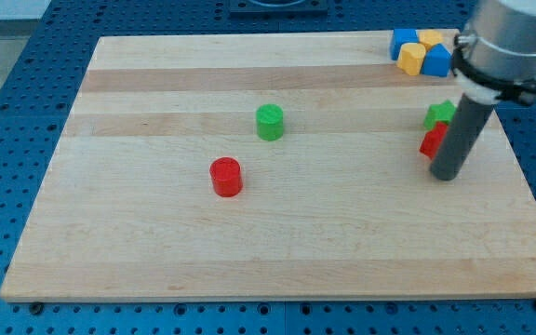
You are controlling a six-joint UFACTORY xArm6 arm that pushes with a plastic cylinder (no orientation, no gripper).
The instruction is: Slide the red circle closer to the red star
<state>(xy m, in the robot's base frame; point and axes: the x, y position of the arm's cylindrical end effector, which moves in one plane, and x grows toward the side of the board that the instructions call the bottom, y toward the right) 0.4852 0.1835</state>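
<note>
The red circle (225, 177) lies on the wooden board (156, 251), left of centre. A red block (432, 141), partly hidden behind the rod so its shape is hard to make out, sits near the view's right edge of the board. My tip (446, 175) rests on the board just below and right of that red block, far to the right of the red circle.
A green circle (270, 122) lies above and right of the red circle. A green block (440, 113) touches the red block from above. A cluster of blue and yellow blocks (421, 52) sits at the board's top right corner.
</note>
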